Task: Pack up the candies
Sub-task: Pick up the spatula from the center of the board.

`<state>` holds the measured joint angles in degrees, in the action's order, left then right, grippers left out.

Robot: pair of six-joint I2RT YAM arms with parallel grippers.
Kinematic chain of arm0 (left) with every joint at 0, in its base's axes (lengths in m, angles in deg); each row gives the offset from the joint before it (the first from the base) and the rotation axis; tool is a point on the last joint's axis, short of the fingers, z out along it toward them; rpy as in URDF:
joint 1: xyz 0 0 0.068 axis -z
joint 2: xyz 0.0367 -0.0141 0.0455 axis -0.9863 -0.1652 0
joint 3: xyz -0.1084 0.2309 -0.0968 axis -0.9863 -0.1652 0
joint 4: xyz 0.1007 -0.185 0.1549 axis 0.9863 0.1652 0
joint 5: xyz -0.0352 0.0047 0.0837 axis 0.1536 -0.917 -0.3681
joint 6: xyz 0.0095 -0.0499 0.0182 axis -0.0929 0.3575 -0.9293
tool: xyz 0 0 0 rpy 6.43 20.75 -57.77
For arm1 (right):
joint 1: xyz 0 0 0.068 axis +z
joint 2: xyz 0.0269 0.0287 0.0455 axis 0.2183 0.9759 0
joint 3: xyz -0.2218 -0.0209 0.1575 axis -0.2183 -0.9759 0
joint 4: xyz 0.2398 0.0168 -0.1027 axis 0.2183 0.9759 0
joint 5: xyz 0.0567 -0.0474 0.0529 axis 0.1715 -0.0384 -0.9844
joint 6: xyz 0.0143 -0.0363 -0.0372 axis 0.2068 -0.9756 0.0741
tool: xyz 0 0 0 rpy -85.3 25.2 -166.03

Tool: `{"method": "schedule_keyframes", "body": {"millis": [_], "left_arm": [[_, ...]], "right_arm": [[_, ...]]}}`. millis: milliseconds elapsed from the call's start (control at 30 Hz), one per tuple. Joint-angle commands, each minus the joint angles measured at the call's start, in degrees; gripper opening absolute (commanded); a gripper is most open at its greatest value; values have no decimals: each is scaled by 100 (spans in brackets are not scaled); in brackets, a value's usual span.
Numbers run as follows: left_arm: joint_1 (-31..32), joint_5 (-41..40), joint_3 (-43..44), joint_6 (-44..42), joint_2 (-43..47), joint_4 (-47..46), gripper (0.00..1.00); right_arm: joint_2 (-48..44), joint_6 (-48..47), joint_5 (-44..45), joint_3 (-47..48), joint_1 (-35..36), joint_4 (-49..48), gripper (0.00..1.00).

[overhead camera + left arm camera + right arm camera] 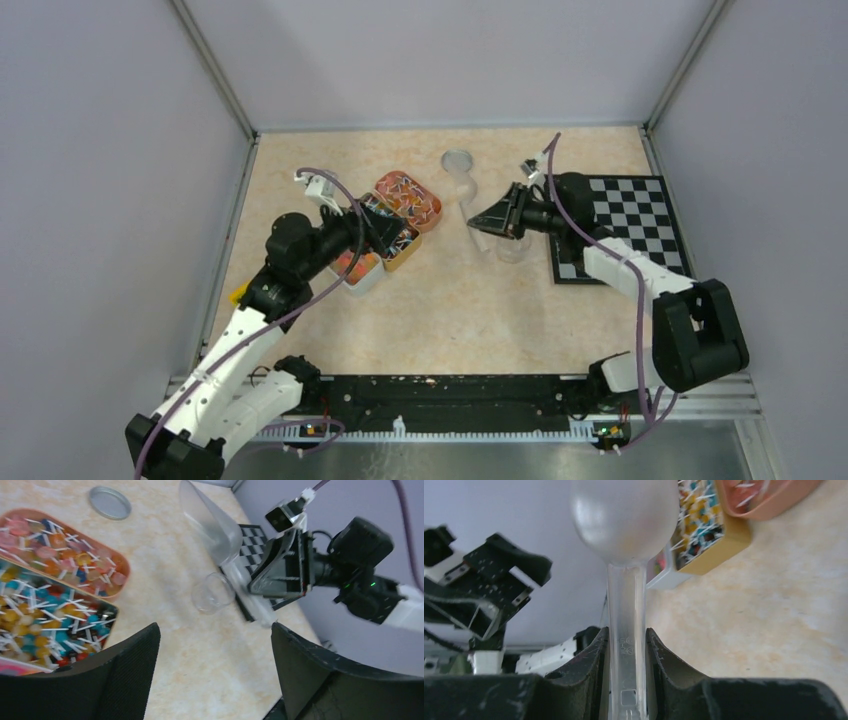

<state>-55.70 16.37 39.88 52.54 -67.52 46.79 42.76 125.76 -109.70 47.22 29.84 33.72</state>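
While the left arm reaches over the cluster of trays on the left-middle of the table (450,320), I note its gripper (215,628) spread wide. Both black fingers (125,680) stand apart with only bare tabletop between them. Nothing is held.

From above, that gripper hovers over the yellow tray (405,257). The orange tray (438,210) is just beyond it and the white tray (366,283) is on the near side. All three are packed close side by side.

Candies (50,625): small round sweets in yellow, orange, red, blue and pink, with thin white sticks scattered through them. They fill the yellow and orange trays. The white tray shows pink-orange contents, too small for me to make out further.

Right gripper (626,640): clenched on the flat handle of a clear plastic scoop (624,520), one finger pressed against each side of the handle. The scoop's bowl points toward the back of the table, in the gap between the two arms.

A clear jar (212,592) sits just beside the right gripper, near the edge of the checkerboard mat (640,220). I cannot tell whether it stands upright.

A round grey lid (458,160) lies flat on the table further back. It is apart from the jar and close to the scoop's bowl end.
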Motion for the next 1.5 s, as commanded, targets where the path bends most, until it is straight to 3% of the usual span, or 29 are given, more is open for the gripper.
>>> {"method": "schedule_keyframes", "body": {"millis": [0,233,767,867,1033,1100,1167,1233,1333,1467], "left_arm": [[5,595,35,1557,-308,-849,83],[7,845,-22,2676,-716,-1669,75],[3,601,-406,3389,-809,-2252,52],[1,590,-455,3571,-791,-2336,40],[5,599,-650,3929,-740,-2609,0],[7,600,-691,4032,-716,-2622,0],[2,558,-779,4121,-672,-2719,0],[8,347,-852,4276,-579,-2639,0],[6,-348,-720,4467,-398,-1806,0],[1,-1220,-394,4761,-219,-520,0]], "right_arm": [[-138,1073,-805,-75,679,-1814,0],[-206,1212,-616,-282,1375,-2412,0],[-82,783,-454,-250,1833,-2194,0],[-30,595,-401,-176,1860,-1936,0],[63,446,-373,-168,1878,-1878,1],[90,337,-351,-154,1877,-1779,4],[101,202,-325,-108,1880,-1636,10],[61,12,-261,-34,1880,-1386,27],[-159,-699,190,200,1918,-565,45],[-700,-2353,1550,497,2122,600,68]]}}
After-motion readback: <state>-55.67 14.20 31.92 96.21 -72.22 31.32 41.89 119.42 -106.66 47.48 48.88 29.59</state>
